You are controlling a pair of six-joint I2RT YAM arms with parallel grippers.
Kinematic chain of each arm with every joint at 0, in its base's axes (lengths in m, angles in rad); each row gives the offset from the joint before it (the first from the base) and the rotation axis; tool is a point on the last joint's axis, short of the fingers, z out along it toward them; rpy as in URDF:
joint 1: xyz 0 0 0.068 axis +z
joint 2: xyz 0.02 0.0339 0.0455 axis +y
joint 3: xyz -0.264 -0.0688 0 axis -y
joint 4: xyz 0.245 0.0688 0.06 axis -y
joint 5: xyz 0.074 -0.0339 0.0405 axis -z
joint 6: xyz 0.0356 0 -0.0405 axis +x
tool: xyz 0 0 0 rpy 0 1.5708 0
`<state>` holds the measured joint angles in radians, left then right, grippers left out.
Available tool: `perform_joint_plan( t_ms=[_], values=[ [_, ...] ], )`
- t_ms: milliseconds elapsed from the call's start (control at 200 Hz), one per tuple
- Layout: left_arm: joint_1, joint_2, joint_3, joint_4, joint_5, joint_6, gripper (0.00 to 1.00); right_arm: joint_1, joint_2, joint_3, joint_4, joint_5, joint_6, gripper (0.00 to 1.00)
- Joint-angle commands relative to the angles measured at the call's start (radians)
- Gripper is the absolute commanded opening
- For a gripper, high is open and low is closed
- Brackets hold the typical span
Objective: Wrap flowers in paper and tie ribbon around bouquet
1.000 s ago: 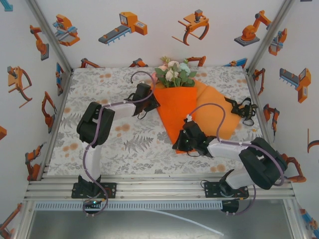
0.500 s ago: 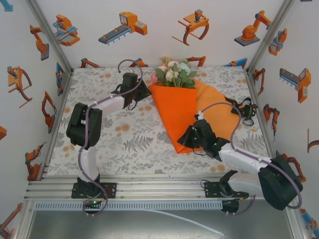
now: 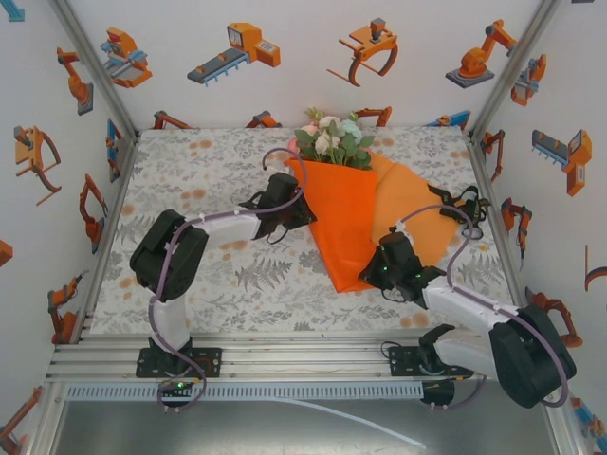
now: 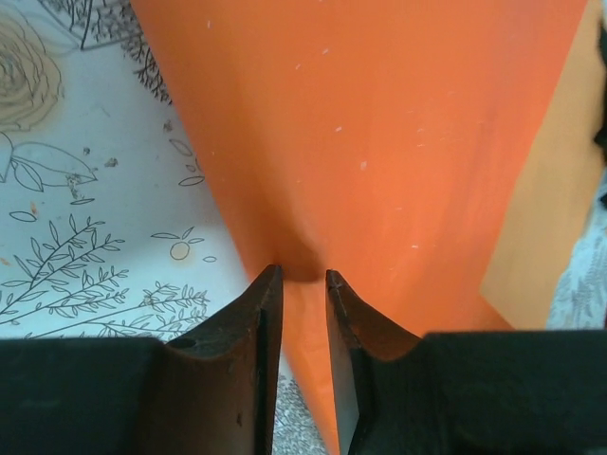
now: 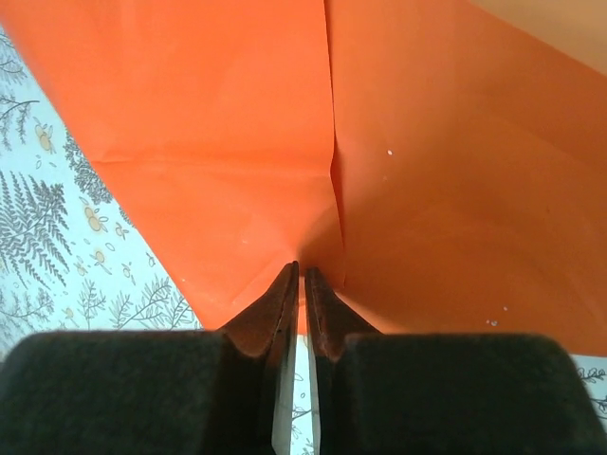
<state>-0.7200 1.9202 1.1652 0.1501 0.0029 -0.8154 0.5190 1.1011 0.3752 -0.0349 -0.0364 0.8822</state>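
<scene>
left fingers (image 4: 245,346) part open above paper (image 4: 379,142) edge, right fingers (image 5: 266,327) slightly open over its lower tip

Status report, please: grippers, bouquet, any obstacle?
Left gripper part open above paper, left edge. Right gripper slightly open over lower tip. Flowers partly wrapped; ribbon loose at right. Nothing blocking.

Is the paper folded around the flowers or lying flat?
Folded: the paper forms a cone under the flowers, one layer overlapping another in the right wrist view.
</scene>
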Motion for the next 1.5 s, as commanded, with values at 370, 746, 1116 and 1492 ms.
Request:
perform_joint_plan(
  t_ms=[370,746,1116,1492],
  values=[
    [0.015,-0.04,0.096,-0.015,-0.035,0.056,0.44,-0.138,-0.237,0.231,-0.319,0.129,-0.086,0.4],
    [-0.17,-0.054,0.091,-0.05,0.018,-0.019,0.35,-0.461,0.121,0.217,-0.113,-0.202,-0.249,0.05],
    [-0.208,0.138,0.199,-0.163,0.059,0.056,0.25,-0.435,0.237,0.081,0.092,-0.355,-0.164,0.0],
    [-0.169,0.163,0.174,-0.211,0.036,0.159,0.25,-0.319,0.138,-0.014,0.087,-0.297,-0.052,0.03]
  ],
)
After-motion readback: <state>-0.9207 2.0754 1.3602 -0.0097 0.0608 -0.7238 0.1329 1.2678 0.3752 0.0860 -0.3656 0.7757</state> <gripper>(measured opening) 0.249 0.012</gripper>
